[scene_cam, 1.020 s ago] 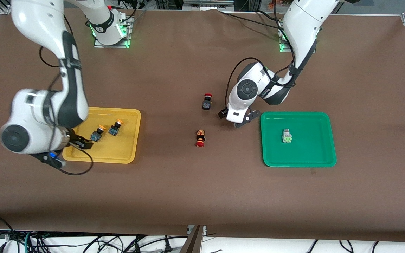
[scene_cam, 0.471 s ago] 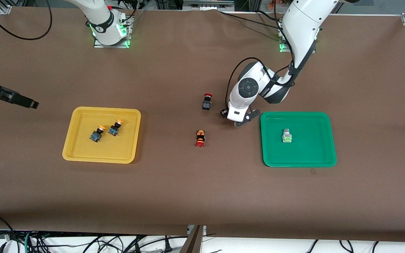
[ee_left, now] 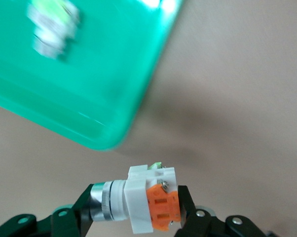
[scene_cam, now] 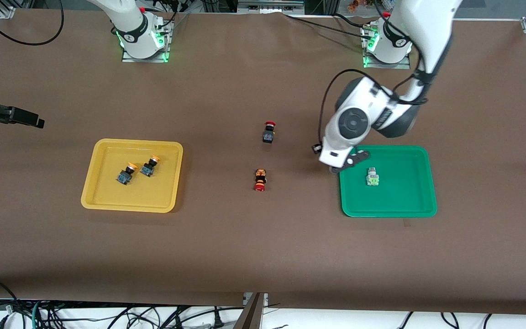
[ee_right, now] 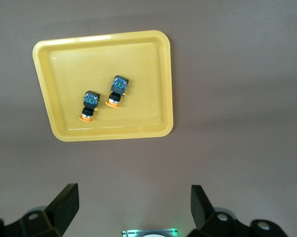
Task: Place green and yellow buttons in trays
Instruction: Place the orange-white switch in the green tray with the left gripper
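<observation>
My left gripper [ee_left: 136, 203] is shut on a silvery-white button with an orange block [ee_left: 147, 200], held lying sideways between the fingers. In the front view this gripper [scene_cam: 349, 163] hangs over the rim of the green tray [scene_cam: 404, 201] at the edge toward the right arm's end. A white button with a green block [scene_cam: 372, 177] lies in that tray [ee_left: 89, 98]. Two yellow-capped buttons [scene_cam: 127, 173] [scene_cam: 149, 166] lie in the yellow tray [scene_cam: 153, 196]. My right gripper [ee_right: 133, 202] is open and holds nothing, high up at the right arm's end of the table [scene_cam: 34, 121].
Two red-capped buttons lie on the brown cloth between the trays. The black one [scene_cam: 268, 132] is farther from the front camera and the orange-black one [scene_cam: 260, 179] is nearer. Bare cloth surrounds both trays.
My left gripper shut on the orange-block button, rose and moved from the table's middle to the green tray's rim. The right arm pulled away from the yellow tray and upward.
</observation>
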`<state>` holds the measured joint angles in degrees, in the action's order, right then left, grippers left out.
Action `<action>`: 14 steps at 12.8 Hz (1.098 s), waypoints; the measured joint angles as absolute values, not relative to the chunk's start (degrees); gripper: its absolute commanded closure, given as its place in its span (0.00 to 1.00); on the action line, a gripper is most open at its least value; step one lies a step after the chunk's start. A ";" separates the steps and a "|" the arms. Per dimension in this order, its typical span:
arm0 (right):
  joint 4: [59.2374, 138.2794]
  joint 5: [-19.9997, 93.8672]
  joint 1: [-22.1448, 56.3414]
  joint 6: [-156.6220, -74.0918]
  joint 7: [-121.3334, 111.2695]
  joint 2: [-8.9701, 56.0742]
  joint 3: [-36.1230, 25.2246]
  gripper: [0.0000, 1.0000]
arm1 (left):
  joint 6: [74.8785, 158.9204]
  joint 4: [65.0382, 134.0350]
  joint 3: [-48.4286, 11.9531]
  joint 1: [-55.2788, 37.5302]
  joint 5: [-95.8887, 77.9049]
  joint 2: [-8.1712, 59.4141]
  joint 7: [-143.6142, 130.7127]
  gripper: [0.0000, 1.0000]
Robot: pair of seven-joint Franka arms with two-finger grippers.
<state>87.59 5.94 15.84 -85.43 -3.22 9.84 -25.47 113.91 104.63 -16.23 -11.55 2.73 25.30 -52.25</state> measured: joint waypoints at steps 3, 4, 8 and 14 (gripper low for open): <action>89.09 4.28 5.93 -85.20 -3.48 7.45 -13.19 0.00 | 112.17 104.11 -15.76 -0.92 8.56 25.66 -33.92 0.71; 90.06 3.60 2.42 -85.24 -3.48 6.38 -8.31 0.00 | 112.15 104.30 -15.72 2.58 9.98 26.24 -27.07 0.71; 92.98 -0.22 -1.17 -86.22 -3.64 4.08 -0.75 0.00 | 119.24 105.69 -15.72 11.87 11.07 31.39 -10.25 0.46; 92.55 -0.43 -0.37 -87.68 -3.80 5.03 -0.12 0.00 | 120.25 104.68 -17.06 12.34 11.10 32.72 -9.00 0.00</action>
<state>92.55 -0.43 -0.37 -87.68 -3.80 5.03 -0.12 120.25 104.68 -17.06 12.34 11.10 32.72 -9.00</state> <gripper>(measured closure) 0.000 0.000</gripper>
